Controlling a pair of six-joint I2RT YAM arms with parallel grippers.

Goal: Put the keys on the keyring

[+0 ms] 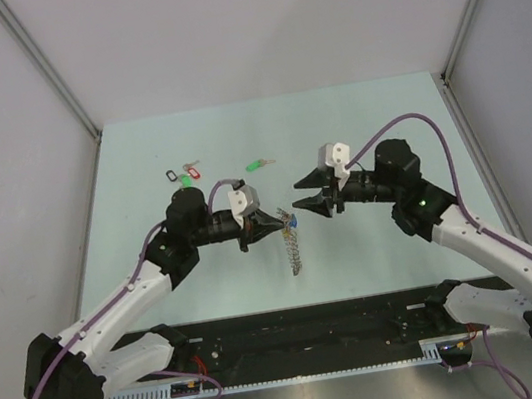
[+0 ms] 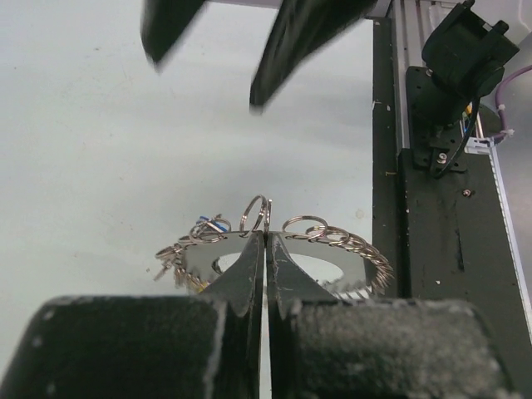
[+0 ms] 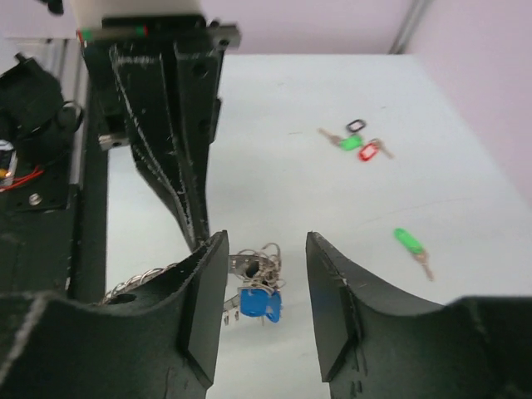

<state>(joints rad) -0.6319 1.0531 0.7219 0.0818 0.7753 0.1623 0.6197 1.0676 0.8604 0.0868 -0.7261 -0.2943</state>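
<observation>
Left gripper [image 2: 266,239] clamped on keyring [image 2: 362,256], blue-tagged key [image 3: 259,303] seemingly on it (cluttered view); right gripper [image 3: 264,258], jaws apart, must next fetch green-tagged key [image 3: 408,242].

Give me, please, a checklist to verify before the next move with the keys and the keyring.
1. Left gripper shut on the keyring: ok.
2. Right gripper open, nothing held: ok.
3. Blue-tagged key close by the keyring, below the open right fingers: ok.
4. Blue-tagged key threaded on the keyring: cannot tell.
5. Green-tagged key on the keyring: not ok; it lies alone on the table.
6. Bunch of three keys well apart from both grippers: ok.
</observation>
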